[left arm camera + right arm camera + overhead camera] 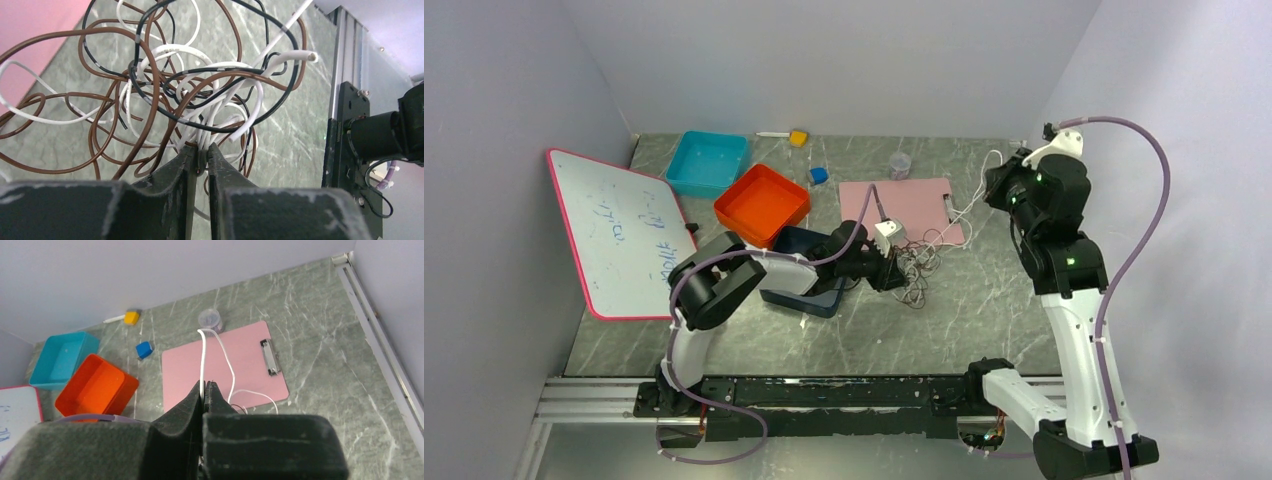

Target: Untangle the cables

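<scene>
Where the brown, black and white cables [916, 270] knot together, they form one loose tangle on the grey table [994, 320], just on the near side of the pink clipboard [904, 205], about the middle of the scene. Brown loops spread widest, black ones cross them, and thin white strands run through the core (some black lengths carry pale bands). The left arm lies low, reaching from its near-left base toward the middle over a dark blue tray [824, 300]. The left gripper [201, 156] pinches a bunch of white strands at the tangle's left side. The right arm stands tall at the right, its wrist raised over the far right part of the table. The right gripper [204, 389] has its jaws squeezed together on one white cable [202, 357], which hangs from there over the clipboard toward the tangle.
</scene>
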